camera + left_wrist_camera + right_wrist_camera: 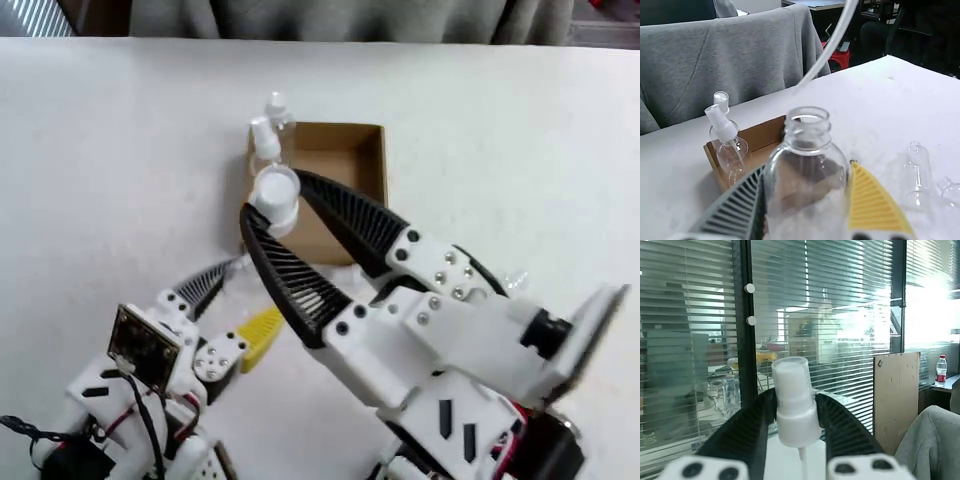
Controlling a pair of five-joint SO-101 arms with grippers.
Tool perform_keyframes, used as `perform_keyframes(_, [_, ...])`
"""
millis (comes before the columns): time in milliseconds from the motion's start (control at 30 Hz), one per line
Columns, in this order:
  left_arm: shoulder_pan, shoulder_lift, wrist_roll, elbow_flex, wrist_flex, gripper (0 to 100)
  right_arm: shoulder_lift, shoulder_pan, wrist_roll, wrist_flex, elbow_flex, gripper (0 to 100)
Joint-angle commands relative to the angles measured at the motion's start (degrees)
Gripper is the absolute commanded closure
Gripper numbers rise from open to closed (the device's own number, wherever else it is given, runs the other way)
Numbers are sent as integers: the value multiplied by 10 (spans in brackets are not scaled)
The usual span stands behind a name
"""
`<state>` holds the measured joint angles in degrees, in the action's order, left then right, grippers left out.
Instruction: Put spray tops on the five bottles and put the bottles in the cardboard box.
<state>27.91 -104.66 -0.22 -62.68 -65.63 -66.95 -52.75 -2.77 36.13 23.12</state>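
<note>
1. The right gripper (794, 402) is closed on a white spray top (792, 385) and grips its collar, with the thin tube hanging down.
2. The left gripper (806, 175) clamps a clear bottle (807, 150) upright, its neck open, near the cardboard box (350, 150).
3. Two capped bottles (727, 145) stand in one corner of the box.
4. An uncapped bottle (917, 170) is on the table (120, 140), well apart from the box.

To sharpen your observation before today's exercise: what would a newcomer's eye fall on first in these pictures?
The right gripper stands out, high above the table, jaws shut on a white spray top. Next come the uncapped clear bottle clamped in the left gripper, and two capped bottles at a corner of the cardboard box.
</note>
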Motion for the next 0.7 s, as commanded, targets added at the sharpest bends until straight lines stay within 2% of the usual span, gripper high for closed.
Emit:
perform_keyframes(0, [1, -3, -4, -6, 0, 980, -17, -5, -7, -9, 22, 982])
perform_keyframes(667, [0, -3, -7, -30, 11, 980, -44, -12, -7, -7, 57, 982])
